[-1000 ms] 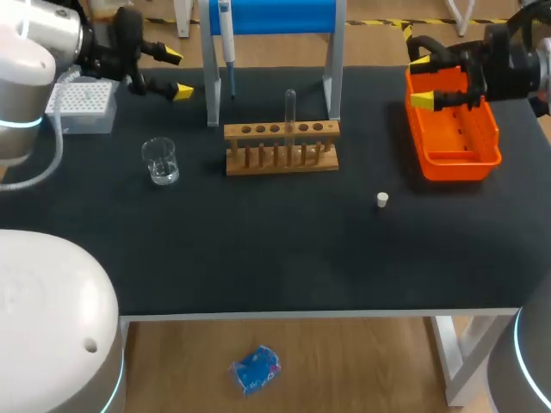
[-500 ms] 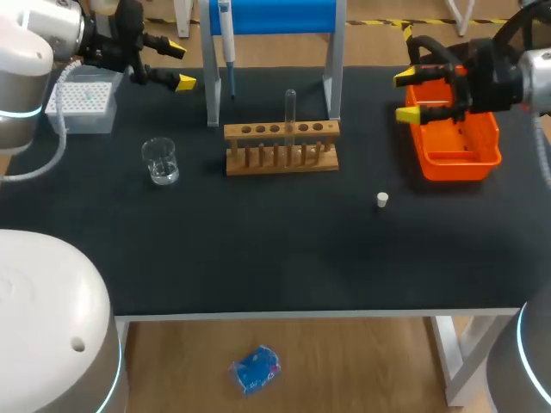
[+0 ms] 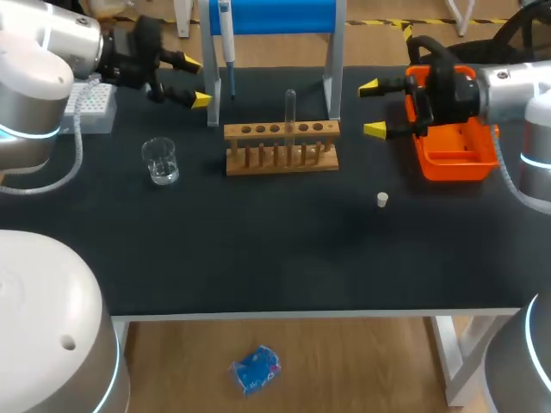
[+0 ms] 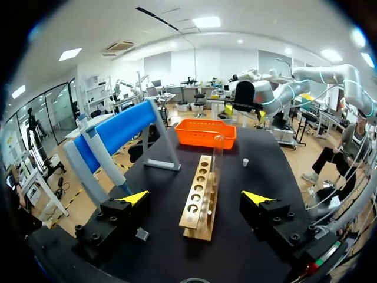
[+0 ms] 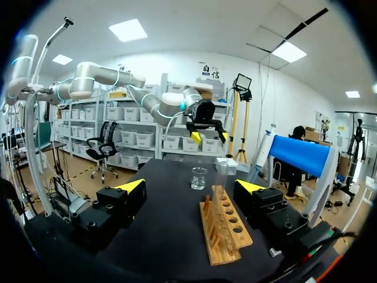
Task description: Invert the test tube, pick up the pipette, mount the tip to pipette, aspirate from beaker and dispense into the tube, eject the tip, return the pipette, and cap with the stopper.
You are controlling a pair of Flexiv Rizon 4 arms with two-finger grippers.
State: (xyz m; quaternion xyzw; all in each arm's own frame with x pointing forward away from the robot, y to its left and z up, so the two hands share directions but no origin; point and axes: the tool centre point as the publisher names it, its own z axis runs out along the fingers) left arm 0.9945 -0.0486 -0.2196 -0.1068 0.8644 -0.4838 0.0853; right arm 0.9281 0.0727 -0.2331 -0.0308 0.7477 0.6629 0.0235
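Black tabletop (image 3: 258, 258), lab room behind. Test tube (image 3: 290, 107) stands upright in the wooden rack (image 3: 281, 146), mid-table toward the far side, in a hole just right of centre; nothing touches it. R gripper (image 3: 372, 108) hangs right of the rack, near but apart, fingers wide and empty, pointing toward the tube. L gripper (image 3: 196, 81) is far-left by a leg of the blue stand (image 3: 271, 15), also wide and empty. Pipette (image 3: 225, 43) hangs on that stand, behind the rack. Beaker (image 3: 160, 161) is left of the rack, stopper (image 3: 382, 200) nearer and to the right, tip box (image 3: 99, 107) far left, orange tray (image 3: 456, 146) far right.

Step, prob.: the very first, inverting the tube; pipette untouched. Next move needs a gripper lined up on the glass above the rack, a gentle pinch, then a lift straight up clear of the hole before flipping.

Hard to see: which end of the tube is up (clear glass); pipette top cut off; tip box and tray partly behind the arms; whether the beaker holds liquid.
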